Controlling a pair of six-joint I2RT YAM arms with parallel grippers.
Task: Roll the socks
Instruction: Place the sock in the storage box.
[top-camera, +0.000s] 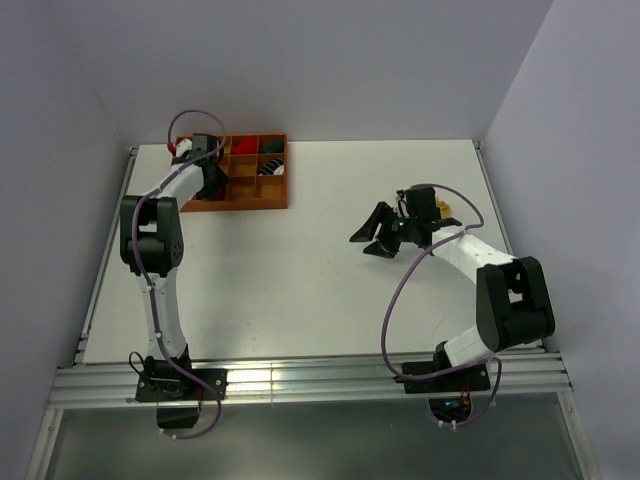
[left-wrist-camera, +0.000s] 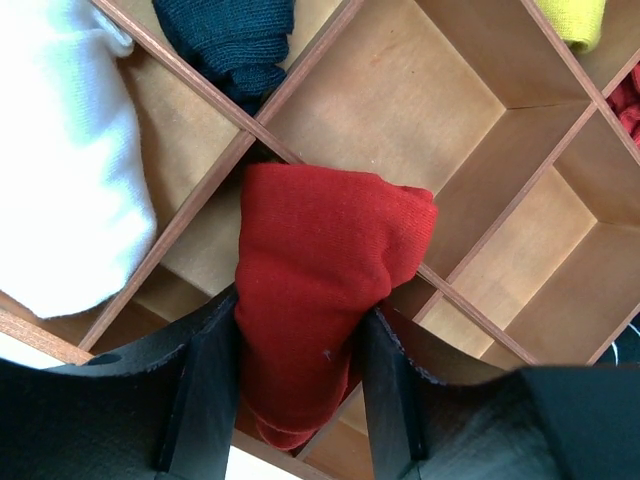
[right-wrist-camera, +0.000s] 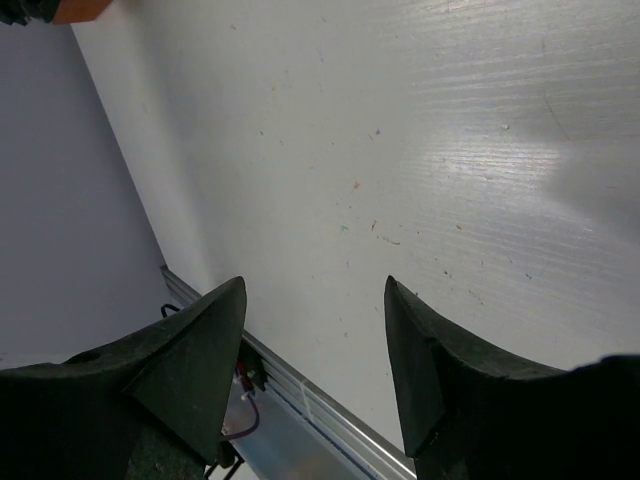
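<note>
A red sock (left-wrist-camera: 320, 260) is bunched between the fingers of my left gripper (left-wrist-camera: 300, 308), which are opening to let it go. It droops across a divider of the wooden tray (left-wrist-camera: 470, 150). A white sock (left-wrist-camera: 60, 170) fills the compartment to its left. A tan-yellow sock (left-wrist-camera: 578, 18) peeks in at the top right. From above, my left gripper (top-camera: 212, 165) is over the tray's left part. My right gripper (top-camera: 378, 240) hangs open above bare table at mid-right, nothing between its fingers (right-wrist-camera: 215, 330).
The wooden tray (top-camera: 250, 203) sits at the back left of the white table, with a dark blue sock (left-wrist-camera: 235, 35) and other bundles in its compartments. Something small and yellow (top-camera: 445, 208) shows behind the right wrist. The table's metal rail (right-wrist-camera: 300, 400) runs along the near edge.
</note>
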